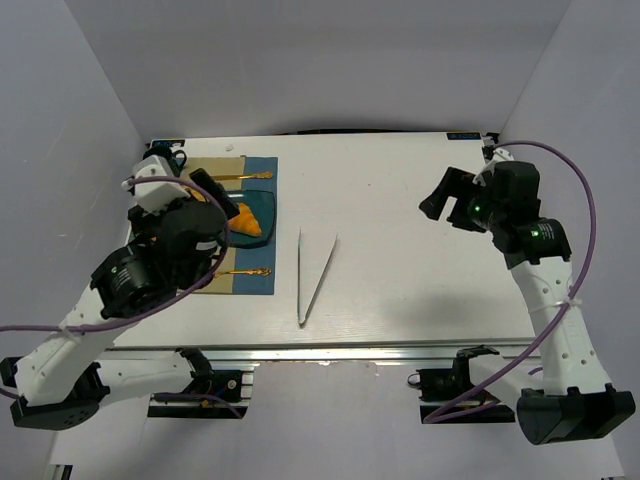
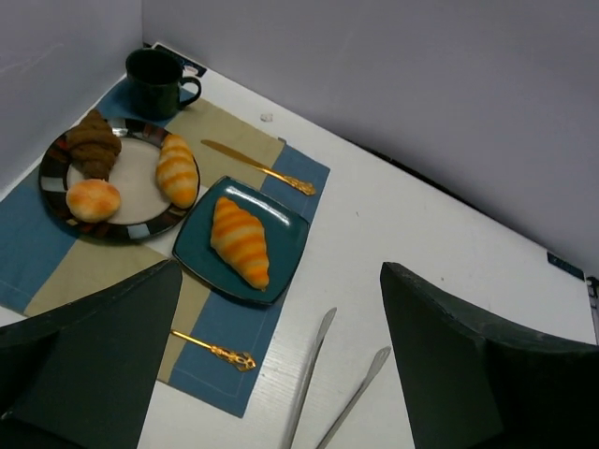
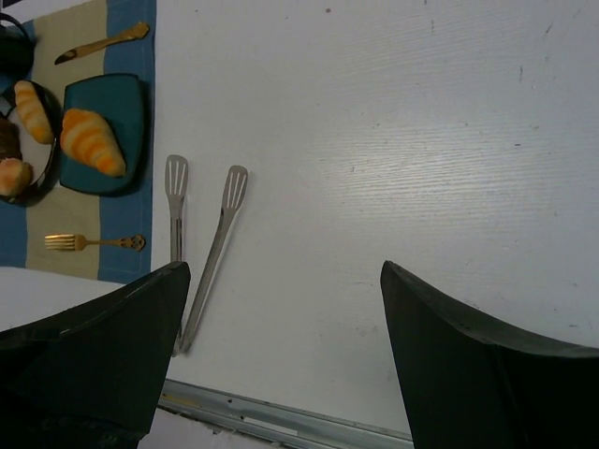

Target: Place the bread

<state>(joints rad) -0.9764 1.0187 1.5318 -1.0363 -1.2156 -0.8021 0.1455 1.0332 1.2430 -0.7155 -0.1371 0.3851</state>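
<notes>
The bread (image 2: 241,241), a golden-orange ridged croissant roll, lies on the square teal plate (image 2: 288,229), which sits on the blue and tan placemat. It also shows in the top view (image 1: 247,220) and in the right wrist view (image 3: 92,142). My left gripper (image 2: 281,374) is open and empty, raised above the placemat just on the near side of the teal plate; in the top view it (image 1: 215,195) partly covers the plates. My right gripper (image 3: 285,365) is open and empty, held over bare table at the right (image 1: 442,195), far from the bread.
A round dark-rimmed plate (image 2: 56,201) holds three other rolls. A dark mug (image 2: 157,82) stands in the far corner. A gold knife (image 2: 257,166) and a gold fork (image 2: 211,348) flank the teal plate. Metal tongs (image 1: 310,275) lie at mid table. Walls enclose three sides.
</notes>
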